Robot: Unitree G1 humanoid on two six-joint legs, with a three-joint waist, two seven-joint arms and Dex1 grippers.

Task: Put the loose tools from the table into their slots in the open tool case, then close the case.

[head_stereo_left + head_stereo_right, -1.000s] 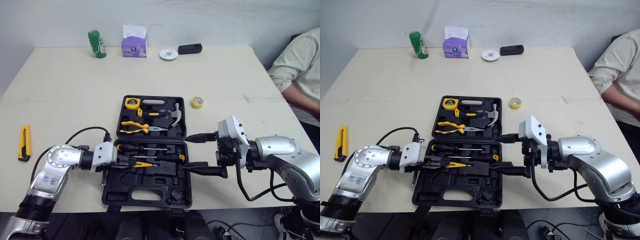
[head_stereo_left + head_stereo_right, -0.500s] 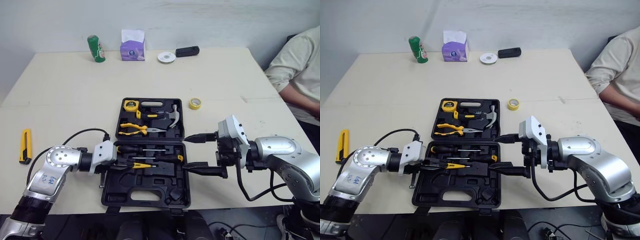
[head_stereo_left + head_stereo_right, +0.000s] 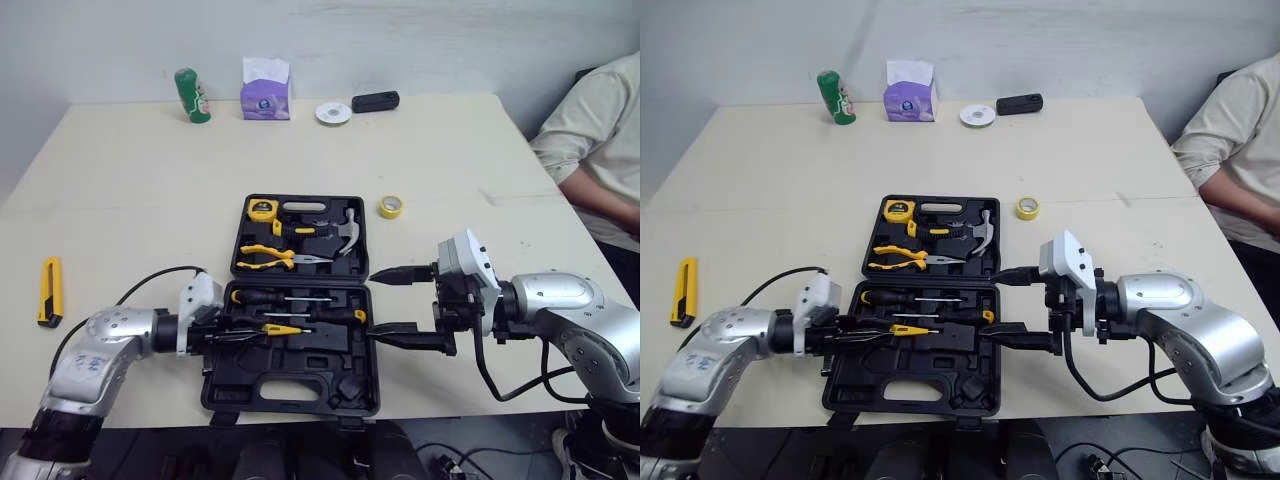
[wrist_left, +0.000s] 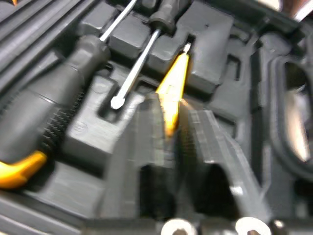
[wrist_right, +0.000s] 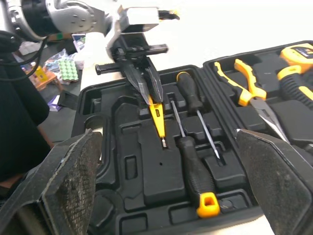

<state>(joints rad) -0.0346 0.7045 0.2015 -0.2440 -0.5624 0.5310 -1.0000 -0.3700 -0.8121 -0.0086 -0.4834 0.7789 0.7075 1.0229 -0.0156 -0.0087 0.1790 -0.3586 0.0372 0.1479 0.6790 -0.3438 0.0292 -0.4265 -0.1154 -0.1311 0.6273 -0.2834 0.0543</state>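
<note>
The yellow screwdriver (image 3: 283, 329) lay in the near half of the open tool case (image 3: 290, 385), just beside two black-handled screwdrivers (image 3: 262, 297), with its tip pointing to the robot's right. Whether it was fully seated in its recess could not be told. The left gripper (image 4: 171, 129) was clamped on the handle end of this screwdriver, with one finger on each side of the yellow body. It reached into the case from the case's left edge.

The far half of the case held a tape measure (image 3: 262, 208), a pair of pliers (image 3: 270, 254) and a hammer (image 3: 345, 232), each in its slot. The case lid was open and lay flat on the table (image 3: 130, 190).

The right gripper (image 3: 372, 303) hovered at the right edge of the case with its fingers wide apart and nothing between them.

A utility knife (image 3: 48, 290) lay loose on the table, well to the left of the case. A roll of yellow tape (image 3: 393, 206) lay loose near the far right corner of the case.

At the far edge of the table stood a green can (image 3: 187, 95) and a tissue box (image 3: 265, 88). A person's sleeve (image 3: 590, 130) was at the right side of the table.
</note>
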